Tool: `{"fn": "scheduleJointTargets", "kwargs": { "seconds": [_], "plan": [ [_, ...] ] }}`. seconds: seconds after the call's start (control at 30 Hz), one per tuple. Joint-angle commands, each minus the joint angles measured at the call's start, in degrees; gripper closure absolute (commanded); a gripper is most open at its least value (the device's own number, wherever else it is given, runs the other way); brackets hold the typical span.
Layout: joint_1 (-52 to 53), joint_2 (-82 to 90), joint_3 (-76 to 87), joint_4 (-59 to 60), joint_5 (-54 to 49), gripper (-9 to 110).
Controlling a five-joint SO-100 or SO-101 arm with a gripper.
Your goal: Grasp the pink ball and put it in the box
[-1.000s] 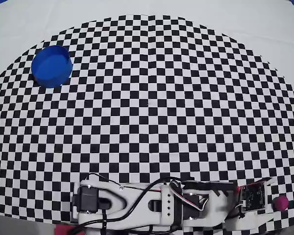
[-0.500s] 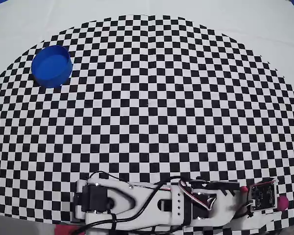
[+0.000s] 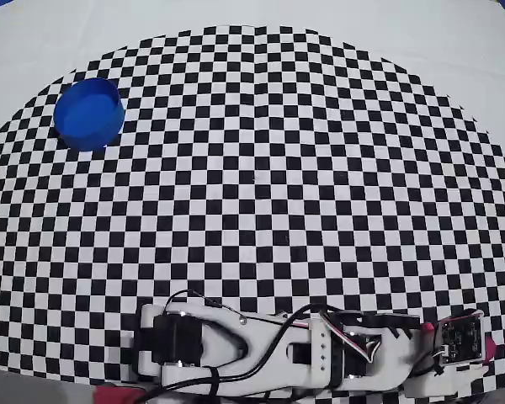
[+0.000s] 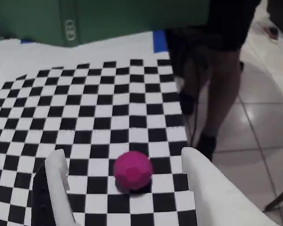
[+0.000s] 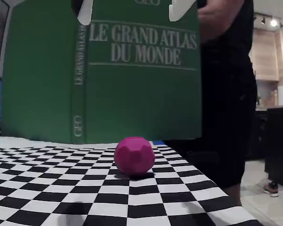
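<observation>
Item: pink ball, small, faceted, probably light and rigid, liable to roll. Lay on checkered table. Jaws stood wide, empty, above it; grip across its middle.

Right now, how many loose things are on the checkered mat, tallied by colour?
Pink: 1, the pink ball, lying below the open tool's fingers.
Blue: 1, the round container at the overhead view's far left.
Total: 2.
</observation>
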Motion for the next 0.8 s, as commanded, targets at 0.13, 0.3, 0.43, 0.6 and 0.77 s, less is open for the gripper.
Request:
{"fn": "scheduleJointTargets", "kwargs": {
  "seconds": [0.13,0.3,0.43,0.6,0.77],
  "plan": [
    [1.0,-4.6,-4.9,-1.5,0.4,74],
    [1.3,-8.2,-6.9,-1.5,0.4,74],
    [1.3,-10.6,-8.2,-1.5,0.4,74],
    [1.3,-11.7,-8.4,-1.2,0.4,74],
    [1.3,-12.8,-8.7,-1.1,0.4,74]
  ]
}}
